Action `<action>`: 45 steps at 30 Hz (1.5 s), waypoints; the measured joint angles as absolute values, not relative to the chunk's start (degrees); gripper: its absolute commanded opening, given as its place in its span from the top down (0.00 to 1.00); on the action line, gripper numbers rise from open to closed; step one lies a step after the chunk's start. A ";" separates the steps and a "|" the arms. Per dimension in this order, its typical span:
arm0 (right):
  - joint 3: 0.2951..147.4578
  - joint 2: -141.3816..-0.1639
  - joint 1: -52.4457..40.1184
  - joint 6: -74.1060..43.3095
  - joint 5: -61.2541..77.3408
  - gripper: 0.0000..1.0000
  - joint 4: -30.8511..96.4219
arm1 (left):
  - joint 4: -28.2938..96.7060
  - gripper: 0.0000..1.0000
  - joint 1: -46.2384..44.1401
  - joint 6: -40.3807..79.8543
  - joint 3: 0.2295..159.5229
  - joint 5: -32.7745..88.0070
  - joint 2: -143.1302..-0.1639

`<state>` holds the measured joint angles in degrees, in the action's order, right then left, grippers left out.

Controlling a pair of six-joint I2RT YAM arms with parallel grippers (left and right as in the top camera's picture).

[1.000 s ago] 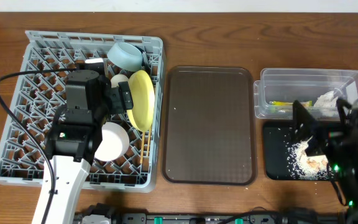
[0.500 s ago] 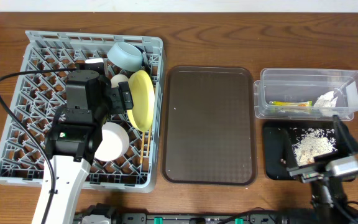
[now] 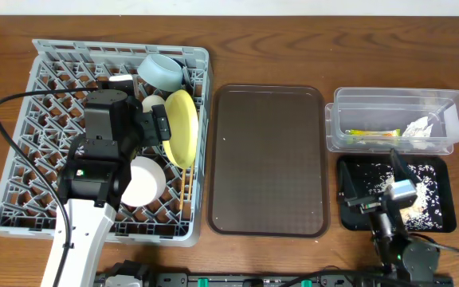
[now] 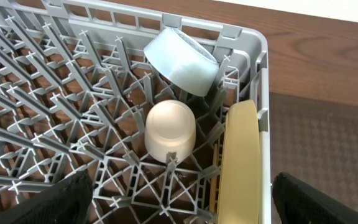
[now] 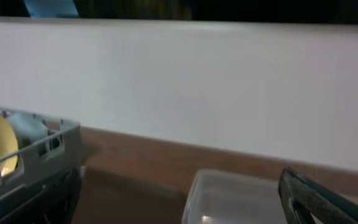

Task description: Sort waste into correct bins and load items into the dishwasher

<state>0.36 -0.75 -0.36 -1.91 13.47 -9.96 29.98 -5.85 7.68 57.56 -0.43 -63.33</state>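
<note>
**Dishes resting in the rack, waste lying in two bins, both grippers hanging empty**

A round yellow plate (image 3: pixel 182 127) is standing on edge against the right wall of a grey dish rack (image 3: pixel 94 46). It looks stiff and smooth, so it is probably slippery. Its upper rim is offering the best place to pinch.

Just beside the plate, a small white cup (image 4: pixel 169 130) is sitting mouth down, and a light blue bowl (image 3: pixel 162 70) is leaning on its side near the far wall. A white bowl (image 3: pixel 143 182) is resting nearer the front, partly hidden by the arm. All three look rigid and likely breakable. Their rims are the sensible hold.

Thin wooden chopsticks (image 3: pixel 186 189) are lying low in the lattice below the plate. They look light, prone to rolling and awkward to reach.

The left gripper (image 4: pixel 182 186) is hovering over the cup and plate with its fingers spread wide, holding nothing.

A bare brown tray (image 3: pixel 269 159) is lying to the right of the rack. Beyond it, a clear tub (image 3: pixel 397 93) is holding a soft crumpled napkin (image 3: pixel 417 127) and a thin green-yellow sachet (image 3: pixel 371 133), which is likely slick. In front of the tub, a black tray (image 3: pixel 446 217) is carrying loose rice scraps (image 3: pixel 422 191). They look too crumbly to pinch.

The right gripper (image 5: pixel 179 177) is hanging above the black tray, spread wide and empty.
</note>
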 measured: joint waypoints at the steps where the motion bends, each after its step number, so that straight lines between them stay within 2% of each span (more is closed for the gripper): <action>1: 0.40 -0.60 -0.36 -2.07 13.23 0.01 -8.29 | 29.93 0.06 -5.85 7.68 57.56 -0.43 -63.33; 5: 0.34 -0.67 -0.36 -2.35 12.75 0.01 2.83 | 30.00 0.06 -5.85 7.68 57.56 -0.43 -63.33; 45: 0.38 -0.84 -0.36 -2.35 12.53 0.01 2.92 | 30.55 0.06 -5.85 7.51 57.56 -1.04 -63.33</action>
